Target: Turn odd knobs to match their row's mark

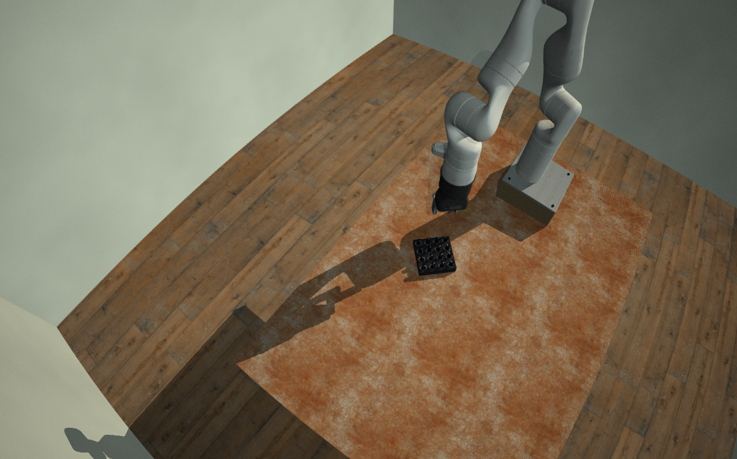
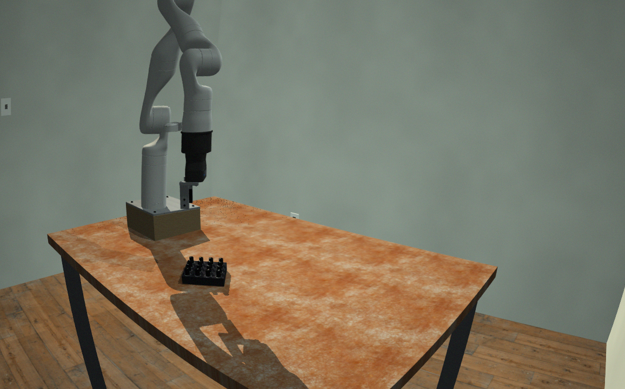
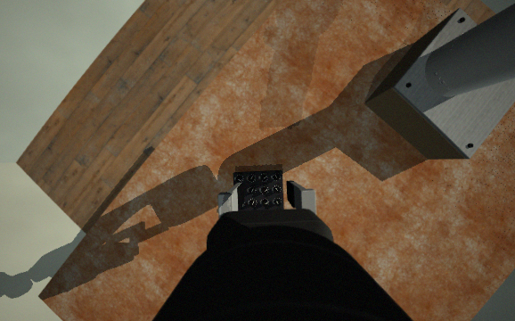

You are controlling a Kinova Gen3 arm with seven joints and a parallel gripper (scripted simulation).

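The black knob box (image 1: 434, 255) (image 2: 204, 280) (image 3: 258, 184) stands upright on the table, with several black knobs in a four-by-four grid. Thin white marks and lines show on it in the wrist view, too small to read surely. The names and the socket cannot be made out. My gripper (image 1: 445, 213) (image 2: 186, 206) (image 3: 265, 191) is open and empty, high above the table, pointing down. In the top view it appears up-image from the box. In the wrist view the left finger and the gripper body hide part of the box, including some knobs.
The arm's base block (image 1: 537, 188) (image 2: 160, 222) (image 3: 471, 111) stands on the orange mottled table top (image 1: 474, 342) (image 2: 329, 270) (image 3: 418, 232), near the box. The arm's shadow falls across the table beside the box. The table edge lies across that shadow, which reaches on to the floor.
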